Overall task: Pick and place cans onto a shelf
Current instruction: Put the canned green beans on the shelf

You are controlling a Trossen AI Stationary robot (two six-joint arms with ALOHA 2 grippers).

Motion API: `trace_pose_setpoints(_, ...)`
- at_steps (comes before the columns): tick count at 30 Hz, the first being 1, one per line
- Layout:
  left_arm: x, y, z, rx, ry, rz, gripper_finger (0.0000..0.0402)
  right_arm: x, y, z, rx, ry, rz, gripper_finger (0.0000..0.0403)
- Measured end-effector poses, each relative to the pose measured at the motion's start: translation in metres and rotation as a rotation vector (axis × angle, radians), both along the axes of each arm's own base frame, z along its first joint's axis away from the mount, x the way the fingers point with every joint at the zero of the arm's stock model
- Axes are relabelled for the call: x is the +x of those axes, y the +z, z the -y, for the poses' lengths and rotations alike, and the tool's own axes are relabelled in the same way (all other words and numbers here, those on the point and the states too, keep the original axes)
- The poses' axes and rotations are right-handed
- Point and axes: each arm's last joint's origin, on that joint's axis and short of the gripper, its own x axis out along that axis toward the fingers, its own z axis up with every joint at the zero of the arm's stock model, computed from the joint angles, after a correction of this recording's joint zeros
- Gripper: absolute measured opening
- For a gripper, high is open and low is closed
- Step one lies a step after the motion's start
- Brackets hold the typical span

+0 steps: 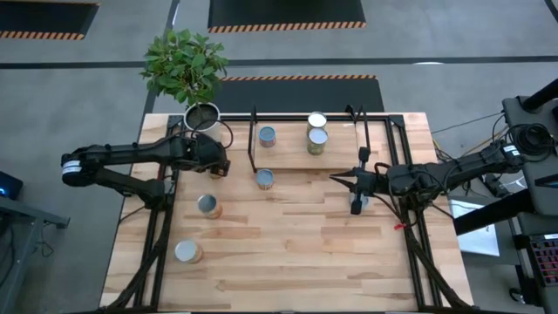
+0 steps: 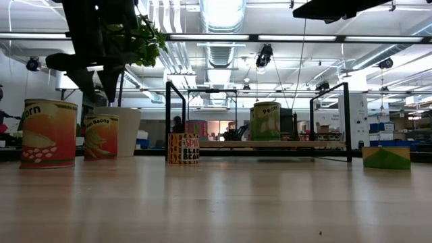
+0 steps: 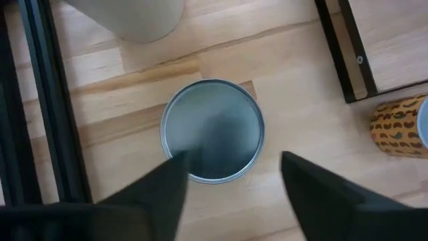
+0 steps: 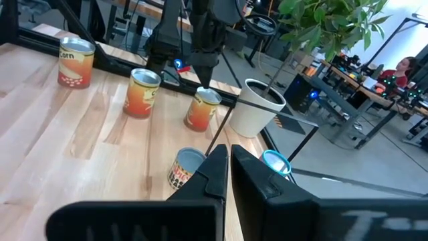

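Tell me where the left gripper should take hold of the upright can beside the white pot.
Take the can by its curved side wall, coming straight down from above: it stands upright, flat lid up, and the left gripper hangs over it, open. Centre first, since the fingers sit a little off to one side. The right gripper waits, shut.

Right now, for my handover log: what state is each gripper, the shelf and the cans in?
Left gripper: open, above an upright can on the table.
Right gripper: shut, empty.
Shelf: holds three upright cans.
Other cans: four upright on the table, off the shelf.
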Motion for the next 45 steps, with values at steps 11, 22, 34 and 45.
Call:
trace_pose_setpoints(11,0.000,-0.002,-0.001,0.023,0.006,-0.001,0.0368,0.000,-0.002,0.000,-0.004,0.000,-0.016,0.0009)
trace_pose_setpoints(22,-0.003,-0.036,0.000,0.015,0.038,0.007,0.0366,0.000,-0.003,0.000,-0.007,-0.001,-0.028,0.0009)
trace_pose_setpoints(34,-0.004,-0.044,-0.001,0.055,0.055,0.012,0.0366,0.000,-0.003,0.000,-0.007,-0.001,-0.028,0.0009)
trace_pose_setpoints(45,-0.004,-0.044,-0.001,0.066,0.069,0.014,0.0366,-0.001,-0.003,0.000,-0.009,-0.001,-0.036,0.0009)
